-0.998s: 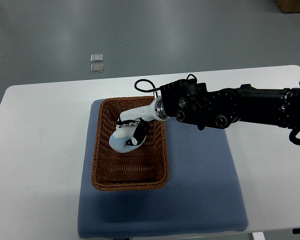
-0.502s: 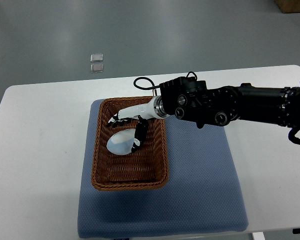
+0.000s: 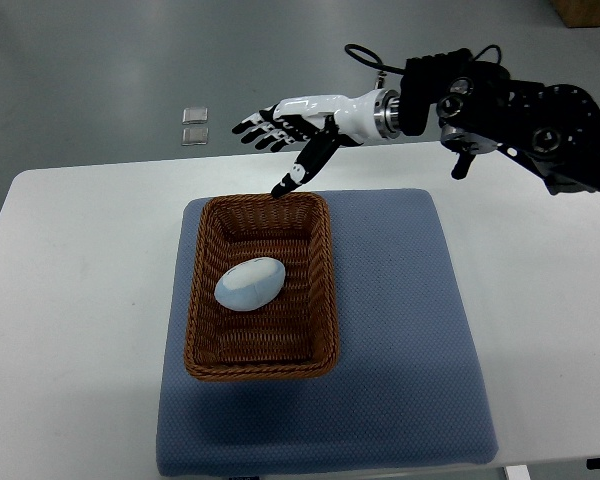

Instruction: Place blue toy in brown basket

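A white counter (image 3: 80, 300) is standing on grey floor (image 3: 100, 60), carrying a blue mat (image 3: 410, 350). Beyond the brown basket (image 3: 202, 330) holding the blue toy (image 3: 250, 283), the right robot hand (image 3: 280, 135) is hovering, fingers spread wide, empty.

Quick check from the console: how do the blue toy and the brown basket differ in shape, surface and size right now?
The blue toy is a smooth, rounded, egg-like lump, pale blue; the brown basket is a rectangular open tray of woven wicker. The toy is far smaller, filling only part of the basket's floor. The toy lies tilted diagonally, while the basket sits square on the blue mat. Both rest untouched: the right hand is open, beyond the basket's far rim.
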Tool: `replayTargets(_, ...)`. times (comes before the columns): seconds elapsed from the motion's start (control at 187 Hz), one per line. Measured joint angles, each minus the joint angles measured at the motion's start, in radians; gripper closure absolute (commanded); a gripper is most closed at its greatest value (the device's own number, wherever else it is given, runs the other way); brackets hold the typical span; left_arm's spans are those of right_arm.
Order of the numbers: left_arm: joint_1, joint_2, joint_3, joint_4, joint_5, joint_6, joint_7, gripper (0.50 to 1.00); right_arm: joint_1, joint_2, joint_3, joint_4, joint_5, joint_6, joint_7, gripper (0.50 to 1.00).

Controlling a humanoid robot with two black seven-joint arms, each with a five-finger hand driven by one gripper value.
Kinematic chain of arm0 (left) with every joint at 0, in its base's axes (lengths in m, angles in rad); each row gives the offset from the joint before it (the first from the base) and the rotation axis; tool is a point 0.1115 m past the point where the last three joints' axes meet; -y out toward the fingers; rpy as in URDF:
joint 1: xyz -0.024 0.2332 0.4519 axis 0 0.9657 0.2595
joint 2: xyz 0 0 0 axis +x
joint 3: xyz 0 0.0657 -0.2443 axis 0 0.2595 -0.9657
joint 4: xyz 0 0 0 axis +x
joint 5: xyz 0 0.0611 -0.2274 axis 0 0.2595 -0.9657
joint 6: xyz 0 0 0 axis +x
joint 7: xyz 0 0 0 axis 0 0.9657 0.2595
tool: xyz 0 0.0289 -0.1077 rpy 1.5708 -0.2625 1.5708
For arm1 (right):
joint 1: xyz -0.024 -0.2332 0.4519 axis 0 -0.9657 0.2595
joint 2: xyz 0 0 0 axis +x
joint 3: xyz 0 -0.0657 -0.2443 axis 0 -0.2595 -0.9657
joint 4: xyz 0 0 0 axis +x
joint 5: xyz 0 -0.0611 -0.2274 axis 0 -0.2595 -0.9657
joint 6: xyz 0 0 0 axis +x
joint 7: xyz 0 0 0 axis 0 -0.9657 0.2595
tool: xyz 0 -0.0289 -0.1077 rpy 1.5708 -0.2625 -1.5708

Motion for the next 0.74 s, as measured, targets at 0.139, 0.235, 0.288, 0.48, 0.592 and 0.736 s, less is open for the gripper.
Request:
replayTargets(0.139,0.0,0.0,0.002,-0.002,0.0,0.0,0.0,0.5,-0.214,-0.026,0.272,-0.009,0.151,-0.017,0.017,0.591)
replayTargets(0.235,0.0,0.0,0.005,-0.005,0.0,0.0,0.0,0.5,-0.36,-0.006,0.478,-0.031,0.214,-0.046,0.056,0.589)
replayTargets(0.288,0.0,0.0,0.006,-0.007,0.0,0.0,0.001,0.5,-0.426,0.019,0.573,-0.046,0.24,-0.055,0.073,0.589)
replayTargets(0.48,0.001,0.0,0.008,-0.005,0.0,-0.001,0.001,0.5,-0.583,0.157,0.818,-0.132,0.316,-0.06,0.092,0.589)
replayTargets(0.592,0.001,0.0,0.008,-0.003,0.0,-0.001,0.002,0.5,-0.609,0.197,0.863,-0.186,0.328,-0.06,0.095,0.589)
replayTargets(0.736,0.001,0.0,0.009,-0.003,0.0,-0.001,0.002,0.5,-0.617,0.229,0.89,-0.21,0.33,-0.06,0.114,0.589)
